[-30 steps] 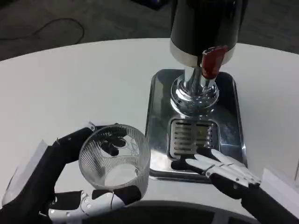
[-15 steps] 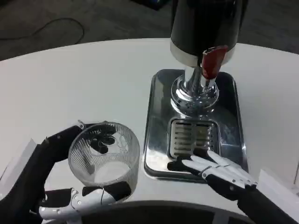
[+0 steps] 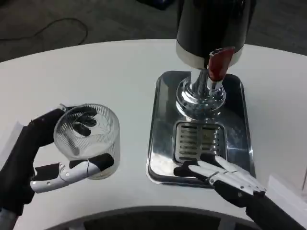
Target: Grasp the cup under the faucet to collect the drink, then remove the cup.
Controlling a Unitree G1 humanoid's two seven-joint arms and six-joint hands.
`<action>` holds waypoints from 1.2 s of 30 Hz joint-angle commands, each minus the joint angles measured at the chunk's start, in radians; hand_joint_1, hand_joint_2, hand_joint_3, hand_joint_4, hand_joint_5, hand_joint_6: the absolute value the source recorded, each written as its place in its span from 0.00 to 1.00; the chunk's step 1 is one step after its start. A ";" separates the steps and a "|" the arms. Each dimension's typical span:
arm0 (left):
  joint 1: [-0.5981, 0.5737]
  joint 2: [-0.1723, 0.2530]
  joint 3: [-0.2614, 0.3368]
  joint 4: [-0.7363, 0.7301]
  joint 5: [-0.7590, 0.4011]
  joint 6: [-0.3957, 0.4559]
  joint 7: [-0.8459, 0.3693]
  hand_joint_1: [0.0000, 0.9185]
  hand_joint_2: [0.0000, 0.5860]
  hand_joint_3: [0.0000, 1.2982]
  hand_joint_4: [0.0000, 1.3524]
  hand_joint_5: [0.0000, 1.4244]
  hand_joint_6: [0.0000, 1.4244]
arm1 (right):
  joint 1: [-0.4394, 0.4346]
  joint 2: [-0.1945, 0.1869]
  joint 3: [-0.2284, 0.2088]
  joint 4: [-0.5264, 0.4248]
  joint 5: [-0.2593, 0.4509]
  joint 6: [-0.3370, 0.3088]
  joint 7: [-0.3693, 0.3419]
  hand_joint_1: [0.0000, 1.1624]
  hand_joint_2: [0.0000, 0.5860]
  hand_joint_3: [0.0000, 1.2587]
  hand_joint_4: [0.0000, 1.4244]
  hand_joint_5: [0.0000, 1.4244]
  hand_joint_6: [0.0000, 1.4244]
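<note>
The left hand grips the clear cup from both sides, fingers wrapped around its wall, and the cup is over the white table, well apart to the left of the steel tray and the faucet. The right hand holds nothing; its fingers are straight and slightly apart, hovering above the front edge of the tray.

Single head cam, looking steeply down at table from close range, dispenser at far edge.
</note>
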 commanded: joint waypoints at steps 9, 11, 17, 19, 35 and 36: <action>-0.248 -0.042 -0.145 0.187 0.135 0.025 0.096 0.68 0.31 0.57 0.66 0.77 0.66 | 0.033 0.011 -0.028 -0.027 0.009 -0.026 -0.005 0.51 0.72 0.13 0.07 0.00 0.00; -0.271 -0.047 -0.163 0.207 0.149 0.034 0.107 0.68 0.31 0.57 0.66 0.77 0.66 | 0.038 0.012 -0.032 -0.028 0.011 -0.028 -0.006 0.51 0.72 0.14 0.07 0.00 0.00; -0.353 -0.058 -0.216 0.293 0.190 0.054 0.135 0.68 0.31 0.57 0.66 0.77 0.66 | 0.054 0.019 -0.043 -0.029 0.017 -0.038 -0.008 0.51 0.72 0.14 0.07 0.00 0.00; -0.378 -0.058 -0.229 0.320 0.199 0.056 0.143 0.68 0.31 0.57 0.66 0.76 0.66 | 0.058 0.021 -0.044 -0.029 0.018 -0.041 -0.009 0.51 0.72 0.14 0.07 0.00 0.00; -0.588 -0.088 -0.322 0.574 0.241 0.043 0.214 0.68 0.31 0.57 0.66 0.76 0.67 | 0.071 0.027 -0.064 -0.023 0.027 -0.044 -0.009 0.51 0.72 0.14 0.07 0.00 0.00; -0.599 -0.093 -0.327 0.588 0.244 0.043 0.218 0.68 0.31 0.57 0.66 0.76 0.67 | 0.071 0.027 -0.063 -0.023 0.027 -0.043 -0.008 0.51 0.72 0.14 0.07 0.00 0.00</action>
